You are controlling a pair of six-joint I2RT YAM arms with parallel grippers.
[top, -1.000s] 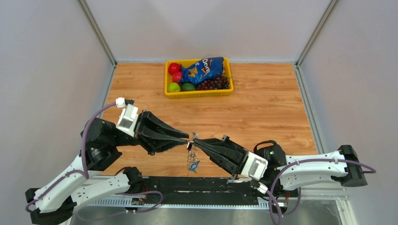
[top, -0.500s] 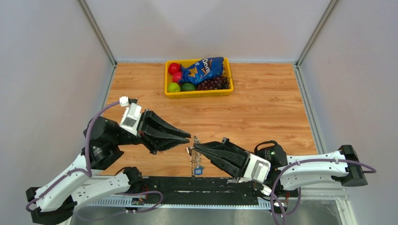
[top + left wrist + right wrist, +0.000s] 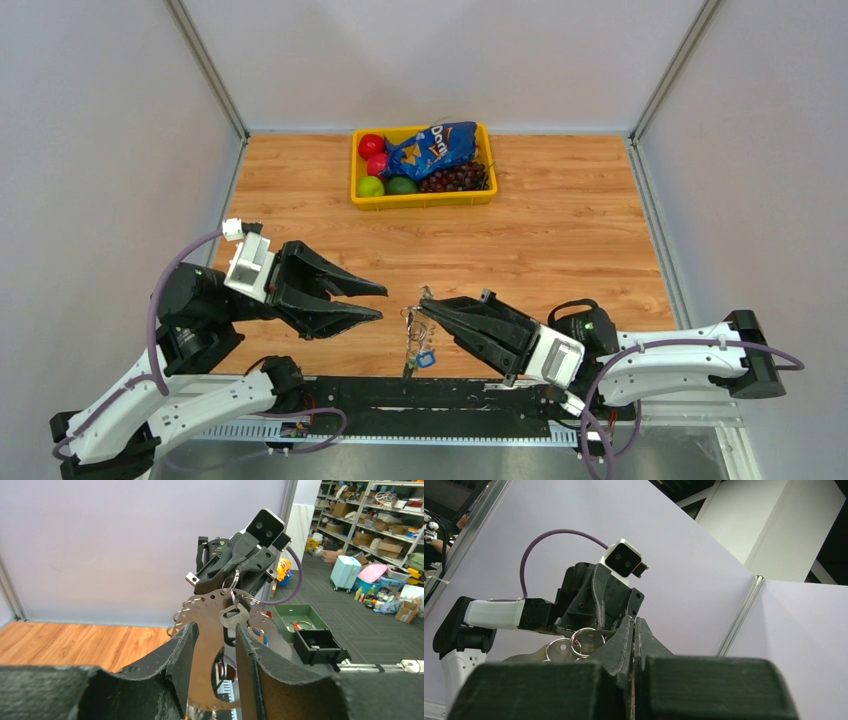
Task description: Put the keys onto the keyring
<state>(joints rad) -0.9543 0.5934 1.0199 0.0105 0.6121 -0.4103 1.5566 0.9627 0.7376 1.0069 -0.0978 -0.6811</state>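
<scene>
Top external view puts all the action well to the near side of the yellow tray, roughly in line with its middle. Your right gripper is pinched fully closed on the top of the keyring. The bunch dangles off its tips, with the blue piece at the lower end. Your left gripper is on that same near side of the tray, a bit toward its left corner. Its fingers are parted to a middling gap with nothing between them, and it's close to the bunch but not touching it.

Left wrist view gives you the best look. The ring is a wide, flat, silvery band with little holes along its edge. One key hangs against it from a small wire loop right under the right tips. I can't tell from these shots whether the pinch is on that loop or on the band itself, and I can't count how many keys are on there.

Handling-wise, my guess is light, stiff, slick metal that'll swing and spin on that single pinch point (so don't chase the dangling end). If you go in with the left, I'd take the band across its flat faces, on the side stretch below the key where it looks widest. Keys are way smaller than your pads, so grab one by the head, flat side to pad, or it'll likely skate out.
</scene>
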